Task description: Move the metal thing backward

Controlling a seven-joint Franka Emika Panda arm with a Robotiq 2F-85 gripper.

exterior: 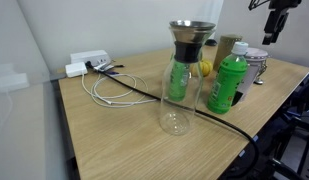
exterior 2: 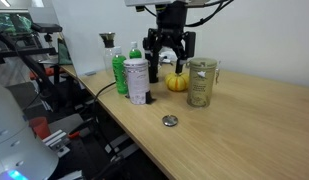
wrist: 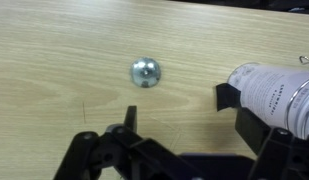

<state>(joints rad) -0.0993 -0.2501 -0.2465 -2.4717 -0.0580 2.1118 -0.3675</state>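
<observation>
Although both exterior views take in the crowded end of the table, only the wrist view sets the metal thing (wrist: 278,96) close up: a short cylinder with a white printed label around its side, at the right edge of the frame. It stands on the table near the edge, just beside the green plastic bottle (exterior 2: 119,70). In an exterior view the bottle partly covers the metal thing, leaving a silver-grey wall and pale top showing.

The gripper (exterior 2: 169,68) hangs above the table with its black jaws spread wide and nothing between them. It is near the tin and apart from it.

A small shiny domed piece (wrist: 145,71) lies alone on the bare wood. It also shows in an exterior view (exterior 2: 170,121), nearer the camera than the tin.

The tall glass carafe (exterior: 181,85), clear-walled with a dark metal funnel top, stands near the bottle. A small ribbed yellow-orange gourd (exterior 2: 177,82) sits beside a tall olive-green tin.

The table (exterior: 114,135) is pale wood with a fine grain. A white power strip (exterior: 88,63) and looping cables (exterior: 109,90) lie at one end against a plain white wall.
</observation>
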